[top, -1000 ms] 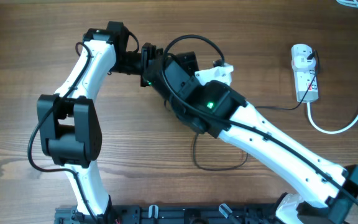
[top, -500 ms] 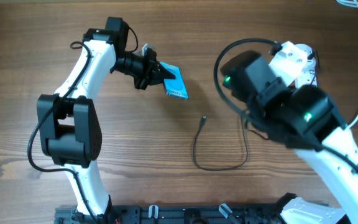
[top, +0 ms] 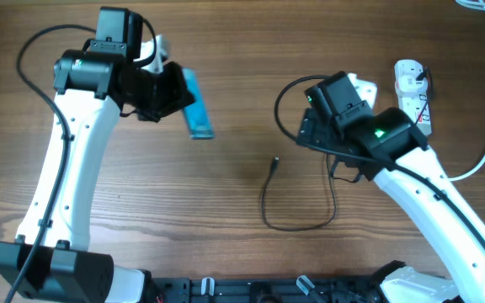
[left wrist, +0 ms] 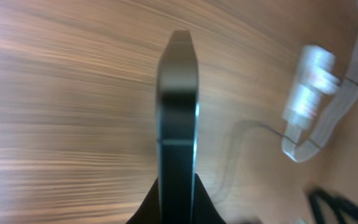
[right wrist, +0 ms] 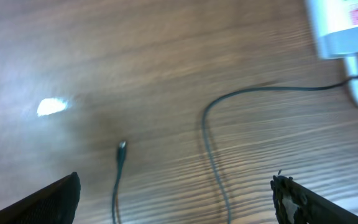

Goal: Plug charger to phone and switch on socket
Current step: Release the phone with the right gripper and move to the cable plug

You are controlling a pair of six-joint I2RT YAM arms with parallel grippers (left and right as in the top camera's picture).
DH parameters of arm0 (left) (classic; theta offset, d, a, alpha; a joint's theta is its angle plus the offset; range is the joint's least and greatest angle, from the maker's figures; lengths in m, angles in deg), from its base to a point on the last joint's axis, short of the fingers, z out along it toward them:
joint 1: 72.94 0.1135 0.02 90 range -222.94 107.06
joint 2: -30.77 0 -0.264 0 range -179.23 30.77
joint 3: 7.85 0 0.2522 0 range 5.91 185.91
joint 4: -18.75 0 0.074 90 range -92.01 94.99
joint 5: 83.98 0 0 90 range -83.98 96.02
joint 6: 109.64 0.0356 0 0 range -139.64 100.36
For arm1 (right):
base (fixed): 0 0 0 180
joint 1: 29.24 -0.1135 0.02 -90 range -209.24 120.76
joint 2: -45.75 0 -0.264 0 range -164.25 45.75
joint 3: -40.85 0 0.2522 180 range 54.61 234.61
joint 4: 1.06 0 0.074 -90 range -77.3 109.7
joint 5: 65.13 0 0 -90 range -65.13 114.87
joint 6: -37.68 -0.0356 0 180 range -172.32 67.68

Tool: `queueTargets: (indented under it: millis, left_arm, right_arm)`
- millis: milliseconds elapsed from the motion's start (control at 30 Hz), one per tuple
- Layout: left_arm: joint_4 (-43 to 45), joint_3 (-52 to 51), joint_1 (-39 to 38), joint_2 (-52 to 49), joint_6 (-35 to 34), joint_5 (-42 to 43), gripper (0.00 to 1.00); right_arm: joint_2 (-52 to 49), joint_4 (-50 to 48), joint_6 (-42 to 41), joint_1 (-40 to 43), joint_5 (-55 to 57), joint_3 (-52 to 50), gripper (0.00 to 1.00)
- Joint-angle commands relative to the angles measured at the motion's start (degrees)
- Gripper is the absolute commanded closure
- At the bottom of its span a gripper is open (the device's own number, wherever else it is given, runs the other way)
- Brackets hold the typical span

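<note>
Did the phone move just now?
Yes. The phone, held in the left gripper, moved left, farther from the socket.

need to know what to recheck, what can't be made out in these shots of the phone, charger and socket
- phone: left wrist view shows only its blurred edge, port unseen; overhead, the left gripper covers part of it.
- socket: switch state too small overhead; right wrist view cuts it at the top edge.
- charger tip: too small and blurred to read its shape in either view.
</note>
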Motion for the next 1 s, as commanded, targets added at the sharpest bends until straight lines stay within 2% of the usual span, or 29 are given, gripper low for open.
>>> queueTargets:
  millis: [0,100,267,433,600,700,833,967]
  left_arm:
    - [-2.8,0.2,0.0,-1.1,-5.6,-18.0,0.96]
    - [-3.8,0.2,0.0,-1.1,-7.0,-18.6,0.96]
    - [-3.5,0.0,0.0,-1.2,-6.9,-23.2,0.96]
    - [-4.7,0.0,-1.2,-1.2,-6.9,-23.2,0.96]
    - [-3.8,0.0,-4.2,-1.3,-6.7,-24.0,0.96]
    - [-3.0,0.0,-5.3,-1.3,-6.8,-25.2,0.96]
    - [-3.0,0.0,-5.3,-1.3,-6.8,-25.4,0.96]
    - [-3.0,0.0,-5.3,-1.7,-6.8,-25.8,0.96]
  right_arm:
    - [-0.5,-2.1,3.9,0.1,-7.8,-1.4,0.0]
    - [-0.5,-2.5,3.3,0.1,-9.7,-2.7,0.0]
    - [-0.5,-5.3,-2.3,0.1,-14.7,-8.5,0.0]
    - [-0.8,-11.3,-1.8,0.1,-21.1,-16.2,0.0]
    - [-2.9,-11.5,1.1,0.1,-25.1,-15.6,0.01]
    - [-5.7,-11.2,-0.8,0.1,-23.8,-15.4,0.01]
    - [-11.9,-13.2,-2.0,0.0,-23.6,-15.4,0.09]
    - [-16.8,-16.1,-2.1,-0.6,-26.0,-15.1,0.13]
